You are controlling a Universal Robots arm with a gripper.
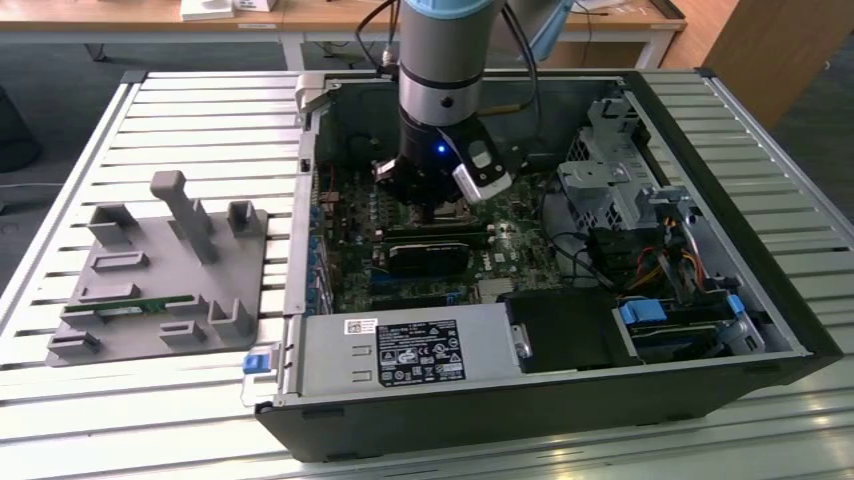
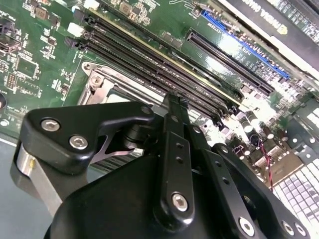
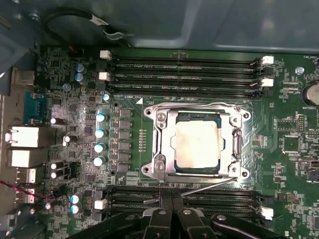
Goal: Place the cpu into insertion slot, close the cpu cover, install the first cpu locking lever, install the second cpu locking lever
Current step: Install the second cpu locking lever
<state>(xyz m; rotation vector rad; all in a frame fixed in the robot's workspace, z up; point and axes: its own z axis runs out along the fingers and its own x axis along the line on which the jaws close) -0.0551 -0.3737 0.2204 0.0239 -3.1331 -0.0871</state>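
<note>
In the first wrist view the cpu (image 3: 197, 144) lies flat in the insertion slot (image 3: 160, 117), its pale metal face showing through the window of the cpu cover (image 3: 165, 147). The cover lies down over the chip. One thin wire lever (image 3: 199, 105) runs along one side of the socket. Another thin lever rod (image 3: 207, 186) slants away from the opposite side, over the memory slots. My gripper (image 3: 172, 201) hangs close to that rod's end with its black fingers (image 3: 162, 219) pressed together. In the exterior view my gripper (image 1: 441, 205) is low inside the open computer case, above the motherboard (image 1: 521, 255).
Long black memory slots (image 3: 184, 67) flank the socket on both sides. A row of capacitors (image 3: 100, 132) stands beside it. The case holds a power supply (image 1: 407, 350) and a drive cage (image 1: 614, 185). A grey fixture (image 1: 160, 270) sits at the exterior view's left.
</note>
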